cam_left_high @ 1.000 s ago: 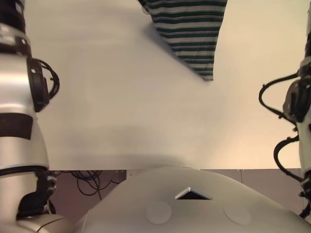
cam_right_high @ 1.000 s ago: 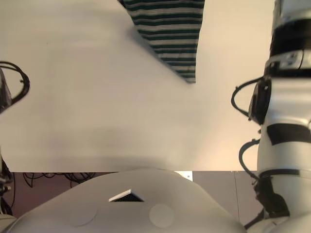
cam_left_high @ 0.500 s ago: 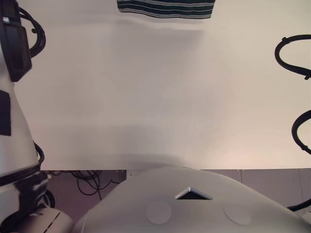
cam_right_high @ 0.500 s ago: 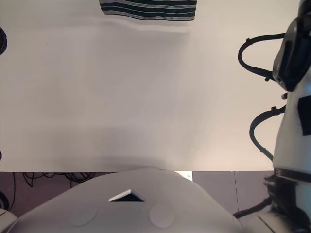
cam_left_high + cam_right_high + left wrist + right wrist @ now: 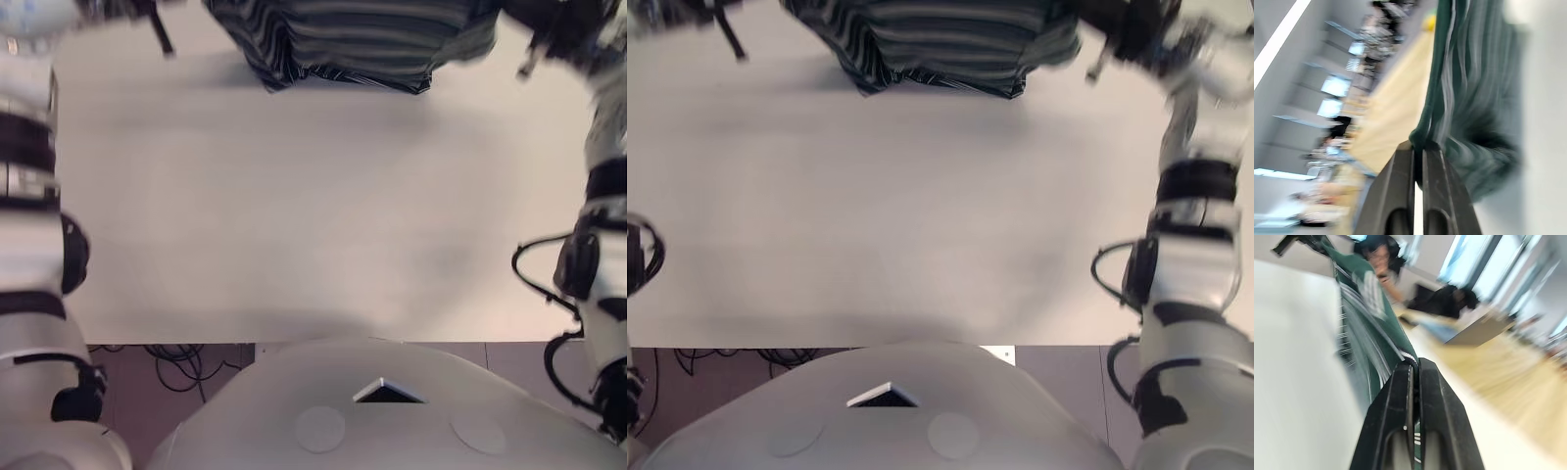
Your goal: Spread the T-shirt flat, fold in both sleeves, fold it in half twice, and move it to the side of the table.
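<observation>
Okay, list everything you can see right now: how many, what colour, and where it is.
Dark green T-shirt with pale stripes: one, green and white, bunched at the table's far side, held by both grippers.
Flat table: one, off-white, beneath the shirt.
Loose cables: one tangle, black, below the table's near edge, toward the robot's left.
Left gripper: one, dark fingers, shut on the shirt's fabric.
Right gripper: one, dark fingers, shut on the shirt's fabric.

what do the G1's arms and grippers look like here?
Left arm and right arm: rounded silver-white shells with black bands and joints, and black cable loops alongside. Left gripper and right gripper: two flat dark fingers each.
</observation>
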Robot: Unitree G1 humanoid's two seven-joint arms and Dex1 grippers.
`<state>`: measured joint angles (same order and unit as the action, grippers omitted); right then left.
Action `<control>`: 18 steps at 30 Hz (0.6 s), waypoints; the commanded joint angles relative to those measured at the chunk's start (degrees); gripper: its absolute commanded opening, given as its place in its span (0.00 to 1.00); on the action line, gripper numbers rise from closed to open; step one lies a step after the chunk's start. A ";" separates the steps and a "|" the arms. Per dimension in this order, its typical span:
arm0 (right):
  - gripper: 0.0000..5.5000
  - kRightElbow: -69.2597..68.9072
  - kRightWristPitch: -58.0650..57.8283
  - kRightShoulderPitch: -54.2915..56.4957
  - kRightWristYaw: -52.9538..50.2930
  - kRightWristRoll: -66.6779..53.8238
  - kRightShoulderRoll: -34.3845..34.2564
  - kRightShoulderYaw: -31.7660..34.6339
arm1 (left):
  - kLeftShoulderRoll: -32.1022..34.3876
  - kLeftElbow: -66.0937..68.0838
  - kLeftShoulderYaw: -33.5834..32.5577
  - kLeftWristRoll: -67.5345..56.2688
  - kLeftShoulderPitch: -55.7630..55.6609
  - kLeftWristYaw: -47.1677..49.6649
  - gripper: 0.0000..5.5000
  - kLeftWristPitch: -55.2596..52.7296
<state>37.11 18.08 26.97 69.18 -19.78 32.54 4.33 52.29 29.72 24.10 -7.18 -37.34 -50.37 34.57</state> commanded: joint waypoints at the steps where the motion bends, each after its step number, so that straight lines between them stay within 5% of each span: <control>1: 0.01 -41.71 -7.43 -47.64 17.12 -11.97 13.14 -0.99 | 42.83 -56.76 21.82 -26.41 43.43 -7.58 0.00 2.61; 10: 0.01 -53.37 -9.19 -59.94 13.37 -5.13 12.85 0.25 | 35.43 -53.89 13.18 -9.79 55.05 1.52 0.00 -12.32; 18: 0.00 -62.10 -16.15 -68.27 5.28 -2.72 14.31 3.50 | 34.20 -58.46 3.81 -9.72 63.31 5.89 0.06 -17.77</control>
<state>-22.55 3.91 -39.24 75.88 -24.05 44.37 6.73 86.72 -26.93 30.43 -15.86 24.43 -45.55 18.35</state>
